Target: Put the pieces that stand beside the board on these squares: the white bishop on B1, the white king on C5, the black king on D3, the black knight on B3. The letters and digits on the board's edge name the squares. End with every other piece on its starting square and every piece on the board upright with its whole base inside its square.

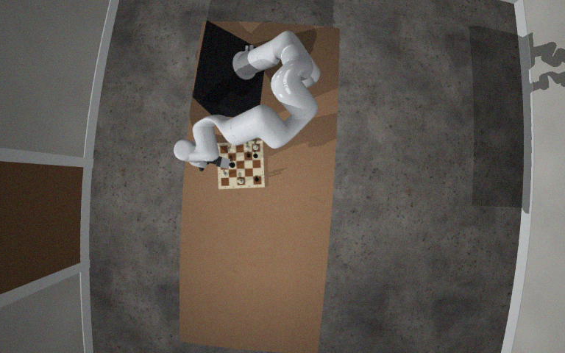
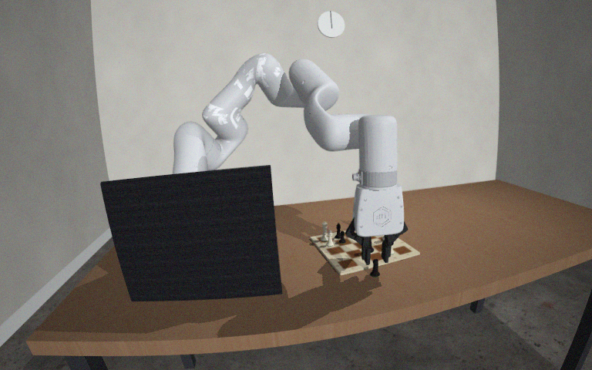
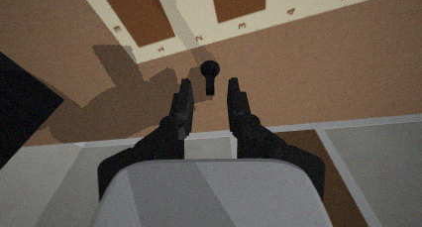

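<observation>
A small black piece with a round top [image 3: 210,69] [image 2: 375,267] stands upright on the table, just off the board's edge by the digit 2. My gripper [image 3: 210,89] [image 2: 376,259] hangs straight over it with its fingers partly open and nothing between them; the tips are about level with the piece's top. The chessboard [image 1: 240,185] [image 2: 346,270] [image 3: 149,54] carries several white and black pieces, among them a white one [image 1: 240,178] and a black one [image 1: 257,178]. I cannot tell the kinds of the pieces at this size.
A large black upright panel [image 2: 189,229] [image 1: 224,74] stands on the wooden table [image 2: 473,238] to the left of the board. The arm's elbow reaches over the board's far side. The table's front edge lies close behind the gripper.
</observation>
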Controlling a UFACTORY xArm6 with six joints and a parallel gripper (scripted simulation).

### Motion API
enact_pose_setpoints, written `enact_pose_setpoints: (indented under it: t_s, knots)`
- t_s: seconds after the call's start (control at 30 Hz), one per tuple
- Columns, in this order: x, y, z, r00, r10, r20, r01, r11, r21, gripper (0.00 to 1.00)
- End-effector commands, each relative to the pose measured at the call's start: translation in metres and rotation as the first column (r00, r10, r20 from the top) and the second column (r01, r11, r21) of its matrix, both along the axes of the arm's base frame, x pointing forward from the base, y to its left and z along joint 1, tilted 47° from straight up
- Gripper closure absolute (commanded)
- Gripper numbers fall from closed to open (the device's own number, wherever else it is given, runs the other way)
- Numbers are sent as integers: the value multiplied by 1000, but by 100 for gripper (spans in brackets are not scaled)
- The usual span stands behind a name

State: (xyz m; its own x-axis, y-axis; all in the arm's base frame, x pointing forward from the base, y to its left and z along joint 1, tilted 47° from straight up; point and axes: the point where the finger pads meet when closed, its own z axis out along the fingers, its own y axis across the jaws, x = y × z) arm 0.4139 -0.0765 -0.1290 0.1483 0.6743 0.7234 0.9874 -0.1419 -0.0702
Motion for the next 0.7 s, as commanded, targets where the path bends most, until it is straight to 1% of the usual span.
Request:
enact_pose_setpoints:
  t_s: [0.0,0.33,0.67]
  knots:
    - [2,7,-7,1000,-2,3,2,1000,-2,63]
    - [3,15,-15,1000,-2,3,2,1000,-2,63]
    - [3,16,-16,1000,-2,3,2,1000,-2,63]
